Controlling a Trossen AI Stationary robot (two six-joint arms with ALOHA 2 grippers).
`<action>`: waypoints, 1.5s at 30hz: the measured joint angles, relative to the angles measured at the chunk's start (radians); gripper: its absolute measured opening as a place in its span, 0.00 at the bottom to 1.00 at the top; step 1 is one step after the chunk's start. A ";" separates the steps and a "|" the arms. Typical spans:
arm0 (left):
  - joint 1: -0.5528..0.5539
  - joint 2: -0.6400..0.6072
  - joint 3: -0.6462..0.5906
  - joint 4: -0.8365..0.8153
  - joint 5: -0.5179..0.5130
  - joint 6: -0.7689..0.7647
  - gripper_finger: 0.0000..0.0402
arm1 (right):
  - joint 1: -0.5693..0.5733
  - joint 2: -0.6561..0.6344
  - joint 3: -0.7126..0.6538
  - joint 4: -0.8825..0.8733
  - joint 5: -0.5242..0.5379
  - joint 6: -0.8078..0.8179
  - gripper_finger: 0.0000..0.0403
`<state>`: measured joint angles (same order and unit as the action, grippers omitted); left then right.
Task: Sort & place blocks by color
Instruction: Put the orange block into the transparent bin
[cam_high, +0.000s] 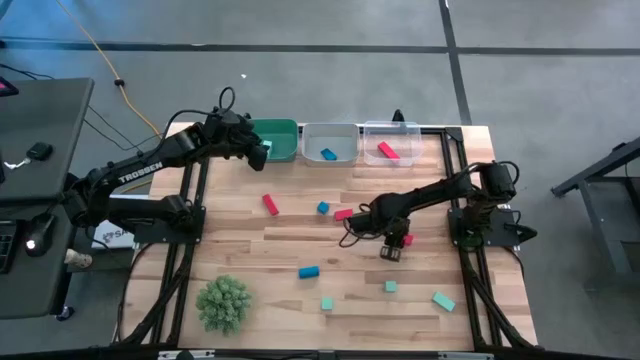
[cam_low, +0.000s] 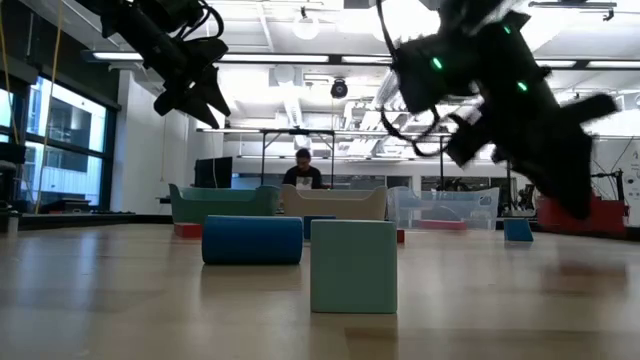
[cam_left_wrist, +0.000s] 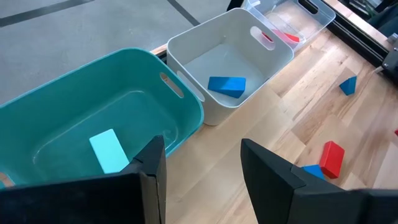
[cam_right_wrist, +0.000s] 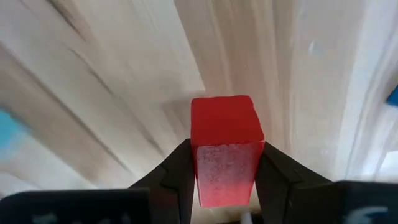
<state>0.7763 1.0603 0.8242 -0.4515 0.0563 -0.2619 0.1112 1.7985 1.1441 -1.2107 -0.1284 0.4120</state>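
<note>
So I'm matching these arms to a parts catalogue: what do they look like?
Both arms are black, built of slim links and bulky joints. The left arm carries white TROSSEN lettering, and black cables loop near its gripper. The right arm ends in a dark two-finger gripper; green lights glow on one arm in the low view.

Two dark, near-black arms built of slim tubular links and chunkier joint housings. White block lettering "TROSSEN" along the left arm (cam_high: 140, 172) forearm link. Thin black cables looping loosely over the wrist of each arm. Small green indicator lights glowing on the right arm (cam_low: 500, 90) housing in the low view. Left pincer (cam_left_wrist: 202, 180) fingers (cam_left_wrist: 273, 177) matte black, flat and angular, with bevelled edges. Right pincer (cam_right_wrist: 227, 171) fingers likewise black and wedge-shaped.
</note>
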 joint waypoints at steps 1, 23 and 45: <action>0.000 0.000 0.000 0.000 0.000 0.007 0.33 | 0.000 0.000 0.027 0.000 0.002 0.020 0.26; 0.000 0.000 0.000 0.000 0.000 0.109 0.33 | -0.298 -0.001 0.529 0.003 0.416 0.104 0.26; 0.000 0.000 0.000 0.000 -0.002 0.109 0.33 | -0.887 0.002 0.521 0.036 0.325 -0.178 0.26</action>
<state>0.7763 1.0603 0.8242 -0.4515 0.0541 -0.1532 -0.7757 1.8004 1.6656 -1.1746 0.1966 0.2341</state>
